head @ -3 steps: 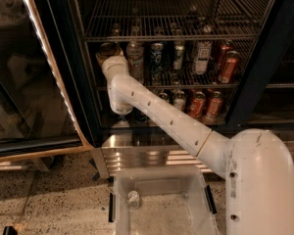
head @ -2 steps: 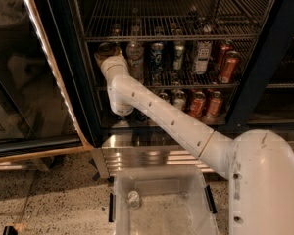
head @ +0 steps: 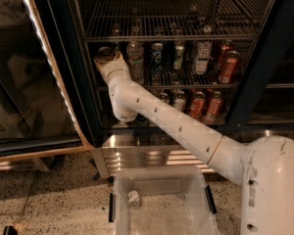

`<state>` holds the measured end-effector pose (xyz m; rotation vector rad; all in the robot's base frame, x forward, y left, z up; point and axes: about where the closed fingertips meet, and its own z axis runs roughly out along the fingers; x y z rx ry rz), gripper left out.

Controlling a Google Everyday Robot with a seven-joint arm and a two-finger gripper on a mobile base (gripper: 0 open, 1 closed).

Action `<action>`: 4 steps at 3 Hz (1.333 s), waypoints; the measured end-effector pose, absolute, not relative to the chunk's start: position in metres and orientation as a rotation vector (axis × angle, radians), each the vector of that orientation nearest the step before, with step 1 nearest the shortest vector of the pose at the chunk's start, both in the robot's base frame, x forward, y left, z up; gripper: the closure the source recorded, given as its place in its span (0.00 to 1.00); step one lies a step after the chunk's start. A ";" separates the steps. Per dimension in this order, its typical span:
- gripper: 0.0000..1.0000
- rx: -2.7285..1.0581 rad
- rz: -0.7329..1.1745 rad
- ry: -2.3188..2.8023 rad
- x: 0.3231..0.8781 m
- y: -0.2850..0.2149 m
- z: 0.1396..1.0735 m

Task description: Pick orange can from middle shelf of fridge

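Observation:
The fridge (head: pixel 71 67) stands open, with cans and bottles on its wire racks. My gripper (head: pixel 109 61) is reached into the far left of the middle shelf (head: pixel 152 85), at the end of the white arm. A dull brownish-orange can (head: pixel 106 52) shows right at the gripper's tip, left of a clear bottle (head: pixel 135 62). The gripper hides most of the can, and I cannot tell whether it is held.
Dark and white cans (head: pixel 201 57) and brighter red-orange cans (head: pixel 229 66) fill the shelf's right side. More red cans (head: pixel 197 105) stand on the level below. The glass door (head: pixel 24 82) hangs open at left. A clear plastic bin (head: pixel 161 204) sits below the steel base strip (head: pixel 152 154).

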<state>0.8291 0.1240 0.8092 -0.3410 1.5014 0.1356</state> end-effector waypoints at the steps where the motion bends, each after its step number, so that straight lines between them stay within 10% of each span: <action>1: 1.00 -0.341 0.136 1.502 0.829 0.124 0.809; 4: 1.00 -0.317 0.210 1.539 0.799 0.109 0.799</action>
